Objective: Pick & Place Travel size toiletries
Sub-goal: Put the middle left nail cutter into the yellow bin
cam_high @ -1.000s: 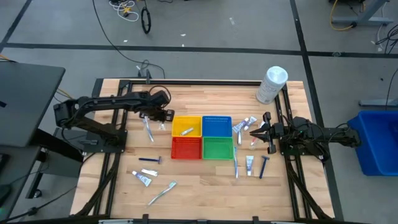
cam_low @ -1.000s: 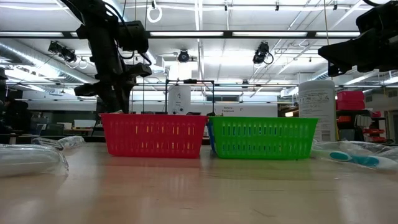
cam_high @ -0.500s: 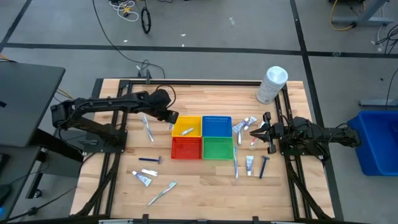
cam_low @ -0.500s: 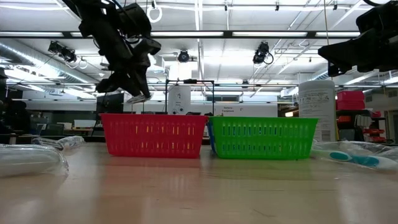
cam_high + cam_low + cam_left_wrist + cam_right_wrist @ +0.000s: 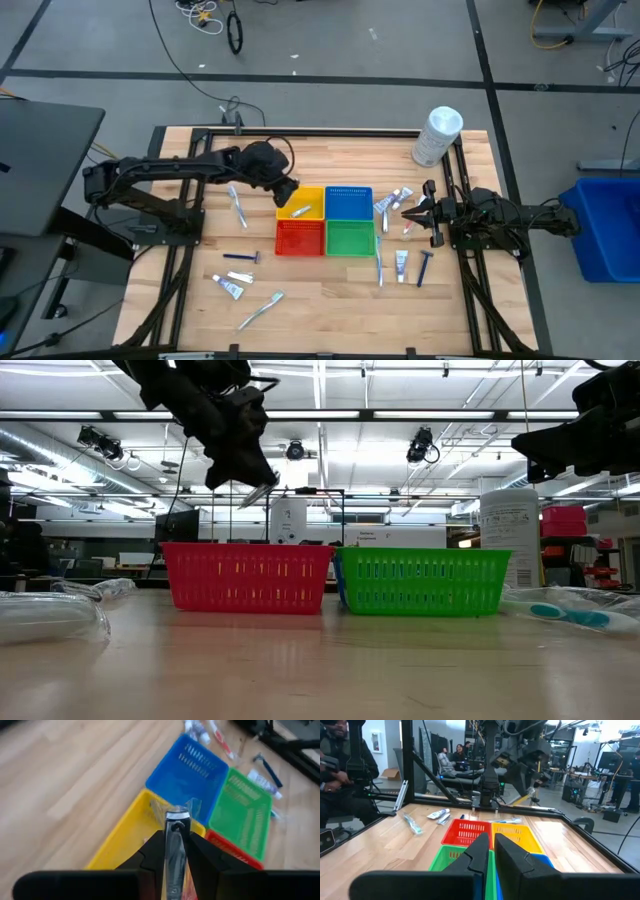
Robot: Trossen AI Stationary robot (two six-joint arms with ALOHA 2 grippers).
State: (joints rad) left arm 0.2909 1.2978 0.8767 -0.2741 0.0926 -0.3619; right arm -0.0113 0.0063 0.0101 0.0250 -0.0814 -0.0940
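Light wood counter [image 5: 330, 300] as landmark. Grey concrete floor [image 5: 330, 70] around it, crossed by dark tape lines, cables beyond the far edge. Blue bin [image 5: 610, 230] right of counter. Ceiling strip lights [image 5: 330, 415] overhead. Seated people [image 5: 452, 757] behind.

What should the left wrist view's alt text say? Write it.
The left gripper grips a slim silvery item between shut fingers above the yellow basket. Beyond lie the blue basket, green basket and red basket on the wooden table.
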